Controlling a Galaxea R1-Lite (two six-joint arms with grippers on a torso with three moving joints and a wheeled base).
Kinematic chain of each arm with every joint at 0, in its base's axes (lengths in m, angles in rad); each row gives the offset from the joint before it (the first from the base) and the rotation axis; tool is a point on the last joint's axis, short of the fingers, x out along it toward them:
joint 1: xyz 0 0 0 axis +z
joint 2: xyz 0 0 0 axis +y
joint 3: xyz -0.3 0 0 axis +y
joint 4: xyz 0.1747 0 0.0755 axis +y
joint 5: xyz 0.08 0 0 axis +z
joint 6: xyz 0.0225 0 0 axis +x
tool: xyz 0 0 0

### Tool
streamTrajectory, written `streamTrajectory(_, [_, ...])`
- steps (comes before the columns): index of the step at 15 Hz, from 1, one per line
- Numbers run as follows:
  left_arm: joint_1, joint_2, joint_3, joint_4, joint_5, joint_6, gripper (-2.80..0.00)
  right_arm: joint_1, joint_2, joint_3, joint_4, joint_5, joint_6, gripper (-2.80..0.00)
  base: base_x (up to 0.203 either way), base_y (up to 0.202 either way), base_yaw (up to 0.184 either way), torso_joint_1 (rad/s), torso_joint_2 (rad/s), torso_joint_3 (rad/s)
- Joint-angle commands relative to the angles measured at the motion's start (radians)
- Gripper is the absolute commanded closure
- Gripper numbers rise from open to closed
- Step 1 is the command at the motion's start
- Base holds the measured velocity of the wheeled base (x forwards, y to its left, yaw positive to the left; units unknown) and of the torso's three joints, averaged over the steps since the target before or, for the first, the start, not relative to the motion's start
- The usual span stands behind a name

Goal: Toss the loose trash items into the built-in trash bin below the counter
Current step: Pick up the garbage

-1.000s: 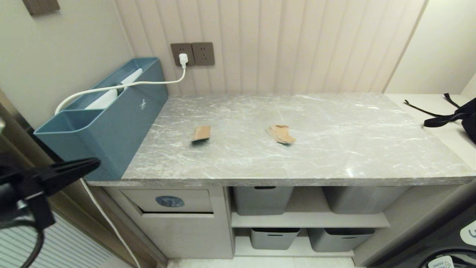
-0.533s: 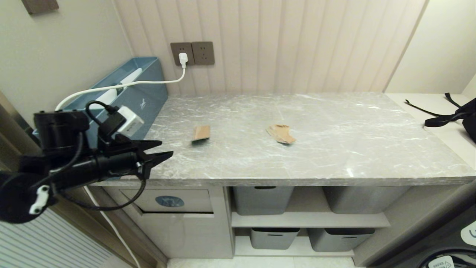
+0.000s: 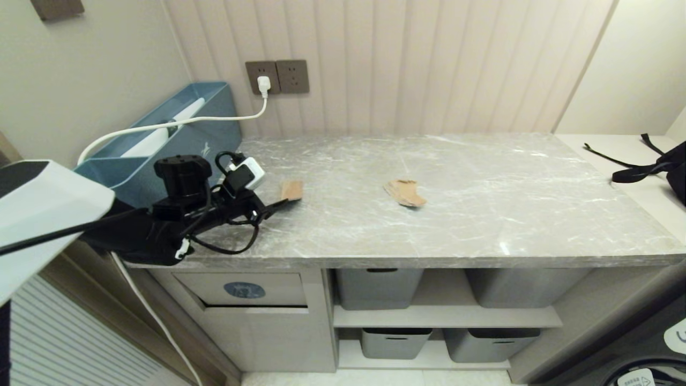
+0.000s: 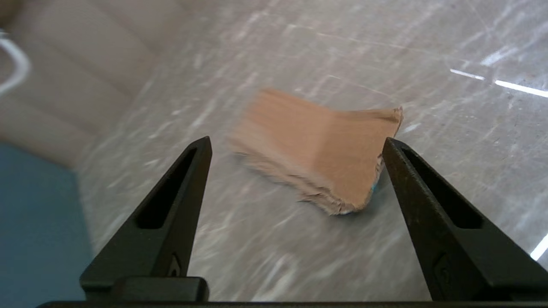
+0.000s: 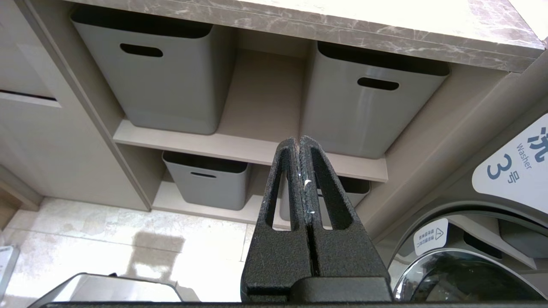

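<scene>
Head camera gives you the layout: your left tool (image 3: 278, 202) reaches low over the surface (image 3: 482, 214) toward the card (image 3: 292, 189), the scrap (image 3: 405, 192) lies well apart to its right, and the bin flap (image 3: 244, 290) sits below the front edge. Only the left wrist camera shows you the grip: fingers (image 4: 175, 201) spread wide, either side of the card (image 4: 317, 158), holding nothing, with a teal edge peeking under it. Your right tool (image 5: 302, 171) shows only in its own camera, pressed shut and empty, facing grey baskets (image 5: 158, 85) under the surface.
</scene>
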Motion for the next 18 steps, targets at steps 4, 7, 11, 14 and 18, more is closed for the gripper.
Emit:
streamTrajectory(4, [-0.024,0.051,-0.013,0.02,-0.002,0.006,-2.8,0.0,-0.002,0.0,0.0,0.0,-0.001,0.0,0.0,0.0,0.0,0.0,0.0,0.0])
streamTrajectory(7, [-0.03,0.043,-0.015,0.039,0.0,0.006,-2.8,0.0,0.0,0.0,0.0,0.0,-0.001,0.0,0.0,0.0,0.0,0.0,0.0,0.0])
streamTrajectory(11, [-0.037,0.03,-0.019,0.051,0.018,0.006,-2.8,0.0,-0.002,0.0,0.0,0.0,-0.001,0.0,0.0,0.0,0.0,0.0,0.0,0.0])
streamTrajectory(14, [-0.037,0.059,-0.103,0.107,0.06,0.007,-2.8,0.0,0.0,0.0,0.0,0.001,-0.001,0.0,0.0,0.0,0.0,0.0,0.0,0.0])
streamTrajectory(18, [-0.037,0.116,-0.193,0.115,0.123,0.006,-2.8,0.0,-0.001,0.0,0.0,0.001,-0.001,0.0,0.0,0.0,0.0,0.0,0.0,0.0])
